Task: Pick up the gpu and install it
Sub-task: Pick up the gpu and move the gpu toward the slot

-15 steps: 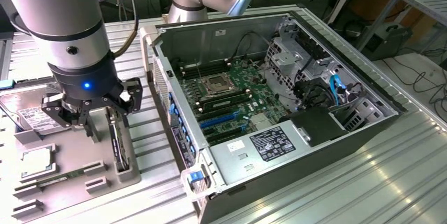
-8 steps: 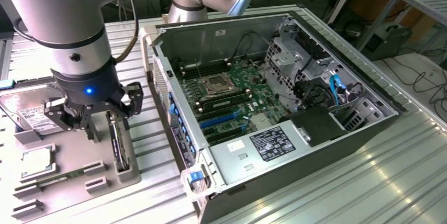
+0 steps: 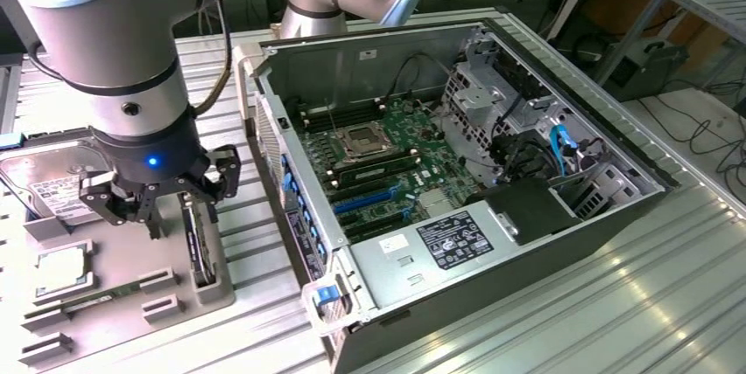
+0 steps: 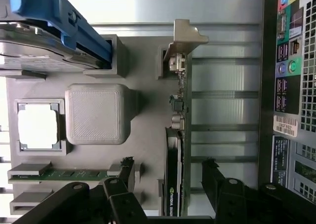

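Black and thin, the gpu [image 4: 173, 184] stands on its long edge in a slot of the grey plastic parts tray [image 4: 148, 110]. It is on the tray's side nearest the open dark metal computer case [image 3: 466, 155], and a pale silver bracket [image 4: 185, 36] caps one of its ends. My pincer [image 4: 168, 169] hangs over the card's other end, spread wide and holding nothing. One black finger [image 4: 124, 172] stands on each side of the card, and I see neither touching it. Elsewhere on the tray lie a boxy silver hard drive with a white label [image 3: 47, 183], a small square silver CPU chip [image 4: 38, 127] in its recess, and a green memory stick [image 4: 59, 174].
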You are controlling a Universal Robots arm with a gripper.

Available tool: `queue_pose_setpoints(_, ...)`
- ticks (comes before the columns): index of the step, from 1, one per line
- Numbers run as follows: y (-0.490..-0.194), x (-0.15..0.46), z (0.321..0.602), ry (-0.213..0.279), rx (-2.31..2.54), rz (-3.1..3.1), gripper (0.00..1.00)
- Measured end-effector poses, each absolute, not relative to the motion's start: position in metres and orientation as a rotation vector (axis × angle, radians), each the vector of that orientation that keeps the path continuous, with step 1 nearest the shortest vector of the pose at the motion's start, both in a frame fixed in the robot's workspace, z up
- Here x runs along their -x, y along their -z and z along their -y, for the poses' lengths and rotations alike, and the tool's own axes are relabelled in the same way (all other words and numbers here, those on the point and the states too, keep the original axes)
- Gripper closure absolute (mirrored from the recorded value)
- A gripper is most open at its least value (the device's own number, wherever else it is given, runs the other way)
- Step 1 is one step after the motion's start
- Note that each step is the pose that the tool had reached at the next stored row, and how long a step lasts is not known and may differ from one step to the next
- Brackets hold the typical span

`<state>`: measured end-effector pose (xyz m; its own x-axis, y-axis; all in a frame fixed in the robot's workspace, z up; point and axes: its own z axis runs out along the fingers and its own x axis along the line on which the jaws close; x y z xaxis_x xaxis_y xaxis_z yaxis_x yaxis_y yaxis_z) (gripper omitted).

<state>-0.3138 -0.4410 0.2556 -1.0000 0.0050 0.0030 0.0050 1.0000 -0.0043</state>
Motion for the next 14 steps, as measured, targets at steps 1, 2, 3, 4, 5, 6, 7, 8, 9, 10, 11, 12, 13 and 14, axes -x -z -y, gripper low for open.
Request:
queue_pose_setpoints(1,-0.254,0.314,0.441,-0.007,0.008,3.139,0.34)
queue_pose_setpoints(2,-0.253,0.314,0.441,-0.007,0.008,3.14,0.34)
queue_pose_setpoints(3,-0.251,0.314,0.441,-0.007,0.008,3.141,0.34)
queue_pose_setpoints(4,-0.25,0.314,0.441,-0.005,0.008,3.142,0.34)
queue_pose_setpoints(5,-0.249,0.314,0.441,-0.002,0.008,3.142,0.34)
queue_pose_setpoints(6,-0.249,0.314,0.441,0.003,0.007,3.142,0.34)
queue_pose_setpoints(7,-0.248,0.314,0.441,0.007,0.005,3.142,0.34)
queue_pose_setpoints(8,-0.247,0.314,0.442,0.01,0.003,3.143,0.34)
queue_pose_setpoints(9,-0.246,0.314,0.441,0.01,0.003,3.145,0.34)
queue_pose_setpoints(10,-0.245,0.314,0.442,0.01,0.002,3.148,0.34)
queue_pose_setpoints(11,-0.244,0.314,0.442,0.01,0.002,3.15,0.34)
queue_pose_setpoints(12,-0.243,0.314,0.442,0.011,0.002,3.152,0.34)
queue_pose_setpoints(13,-0.242,0.314,0.442,0.011,0.002,3.154,0.34)
queue_pose_setpoints(14,-0.241,0.314,0.442,0.012,0.002,3.156,0.34)
